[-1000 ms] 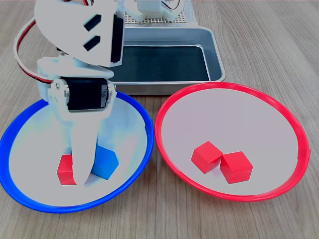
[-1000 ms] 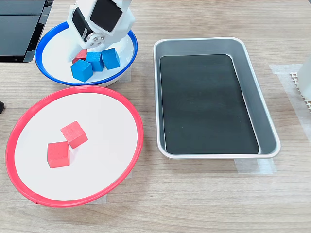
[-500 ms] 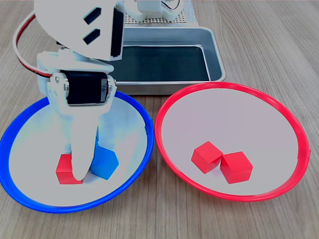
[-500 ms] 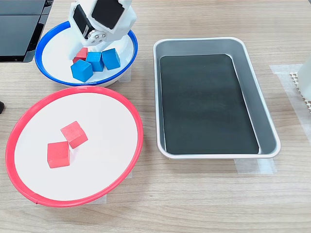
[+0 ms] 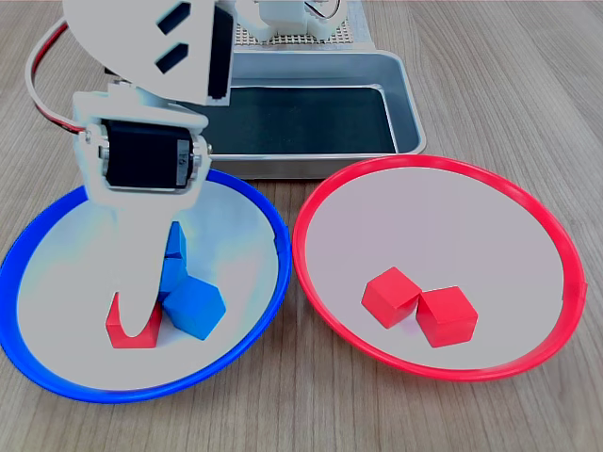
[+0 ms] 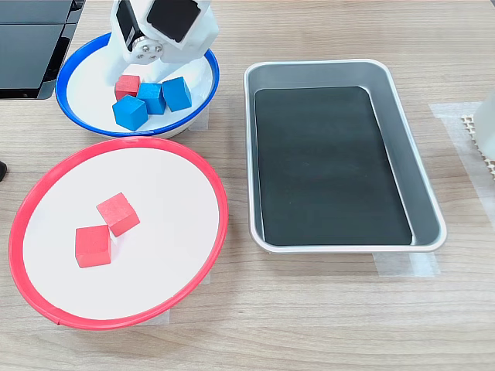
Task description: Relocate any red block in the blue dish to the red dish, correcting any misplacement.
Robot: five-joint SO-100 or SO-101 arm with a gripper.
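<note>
We see a wooden surface (image 6: 332,325) carrying, in order of size, a rectangular metal tray (image 6: 426,189) with a dark floor, then two round shallow plates — the red dish (image 5: 556,245) and the blue dish (image 5: 24,363) — which sit side by side, their rims almost touching in both exterior views. No brand, label or writing can be read anywhere. The white arm (image 5: 141,56) reaches down steeply over the blue dish, its dark servo block above the plate and its fingers (image 5: 141,282) pointing down into the bowl. In the first exterior view one curved white finger lies across the front of the red block (image 5: 121,331), which rests on the floor of the blue dish at the first exterior view's left; we cannot tell whether the fingers are clamped on it or merely beside it. In the second exterior view the same red block (image 6: 127,85) shows just below the arm's body, touching a cluster of three blue cubes (image 6: 153,98). Two more red cubes (image 5: 419,306) lie corner to corner in the red dish, well apart from the arm.
</note>
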